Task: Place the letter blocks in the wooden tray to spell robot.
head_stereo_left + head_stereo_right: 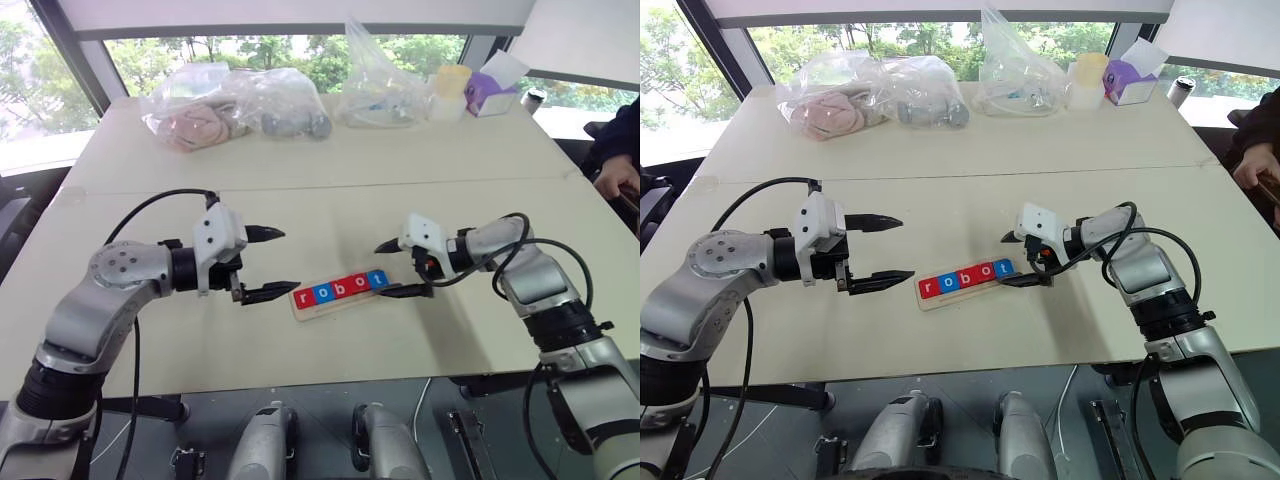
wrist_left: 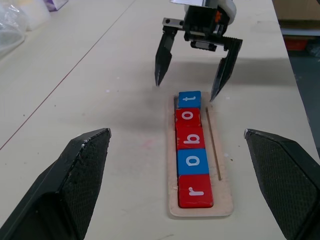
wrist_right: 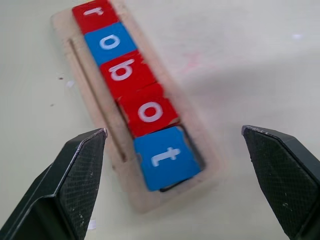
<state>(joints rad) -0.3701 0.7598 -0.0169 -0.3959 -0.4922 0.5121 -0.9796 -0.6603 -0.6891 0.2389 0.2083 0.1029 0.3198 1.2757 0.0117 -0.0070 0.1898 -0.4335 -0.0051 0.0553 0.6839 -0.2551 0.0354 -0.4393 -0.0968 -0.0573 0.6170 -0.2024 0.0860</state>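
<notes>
The wooden tray (image 1: 312,310) lies on the table between my two grippers. Five letter blocks lie in its groove in a row: red r (image 2: 194,190), blue o (image 2: 193,161), red b (image 2: 189,136), red o (image 2: 187,116) and blue t (image 3: 167,157). The t block sits at the tray's end, slightly crooked against its neighbour. My right gripper (image 1: 382,270) hangs open just past that end, its fingertips on either side of the t block and not touching it. My left gripper (image 1: 290,261) is open beside the r end, holding nothing.
Clear plastic bags (image 1: 235,105) with soft items lie along the far side of the table. A yellow-lidded tub (image 1: 450,92) and a purple box (image 1: 490,93) stand at the far right. A person's hand (image 1: 615,178) rests at the right edge.
</notes>
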